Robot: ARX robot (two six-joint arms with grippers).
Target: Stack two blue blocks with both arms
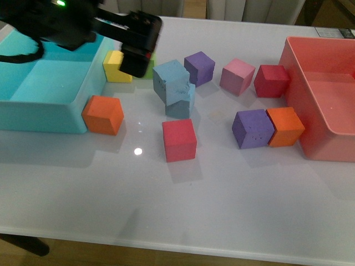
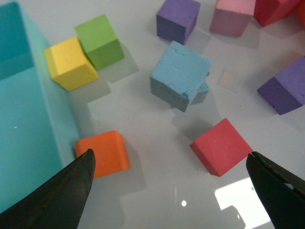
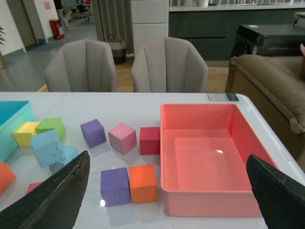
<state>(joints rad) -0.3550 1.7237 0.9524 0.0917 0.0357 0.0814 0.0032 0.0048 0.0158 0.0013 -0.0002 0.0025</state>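
Upper pale-blue foam cube [image 1: 171, 80] sits tilted on lower one [image 1: 180, 107]. Left gripper [image 2: 171, 191] spread, empty; right gripper [image 3: 167, 200] likewise, unseen in front view.

Being shown are eleven cubes: two blue blocks [image 1: 172, 79], two purple, two orange, two red, one each yellow, green, pink; two bins.

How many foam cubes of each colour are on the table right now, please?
Blue: 2
Purple: 2
Red: 2
Orange: 2
Pink: 1
Yellow: 1
Green: 1
Total: 11
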